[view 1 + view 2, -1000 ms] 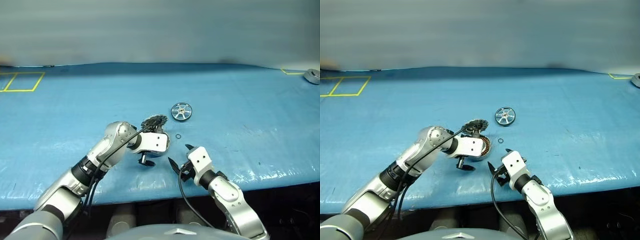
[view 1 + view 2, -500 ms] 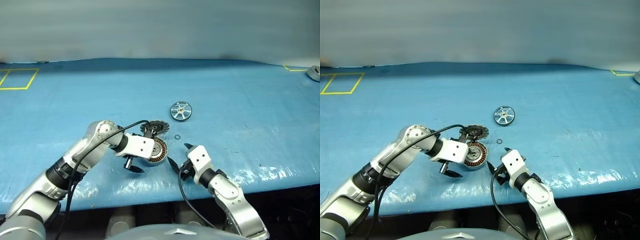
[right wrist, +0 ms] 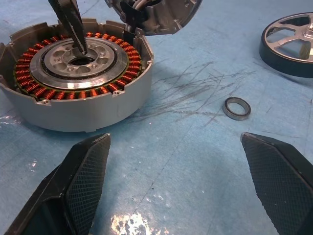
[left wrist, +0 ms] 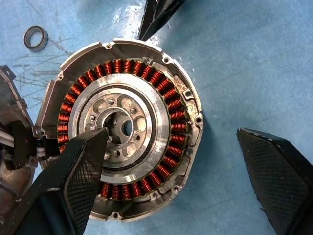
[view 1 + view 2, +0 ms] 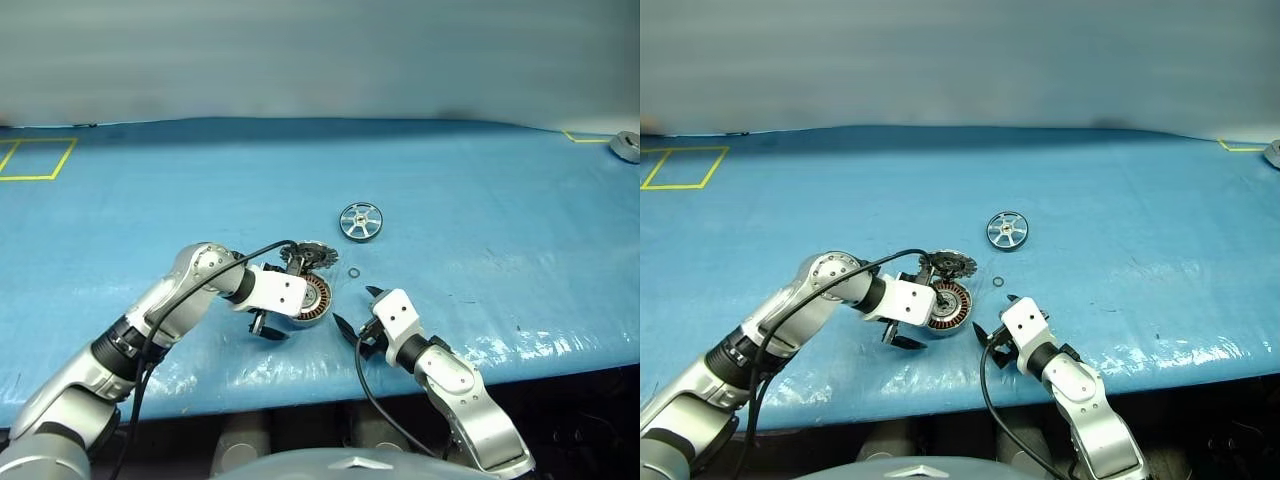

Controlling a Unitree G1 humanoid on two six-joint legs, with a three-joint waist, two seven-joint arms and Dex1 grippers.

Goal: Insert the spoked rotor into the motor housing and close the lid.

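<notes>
Hovering my left gripper [image 4: 171, 171], fingers spread, over the open housing [image 5: 313, 298] at frame centre; lid [image 5: 307, 256] tipped up behind. Right gripper [image 5: 352, 314] also spread, empty. I'd fetch the rotor [image 5: 361, 221], upper right, squarely by its rim.

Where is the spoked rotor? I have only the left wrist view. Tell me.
Observer: The spoked rotor lies flat on the blue table, beyond the motor housing and apart from it.
Operator: Report the right hand.
Observer: The right hand is open and empty, low beside the housing on the robot's right.
Operator: Report the lid.
Observer: The lid stands tilted up at the housing's far edge, so the housing is open.
</notes>
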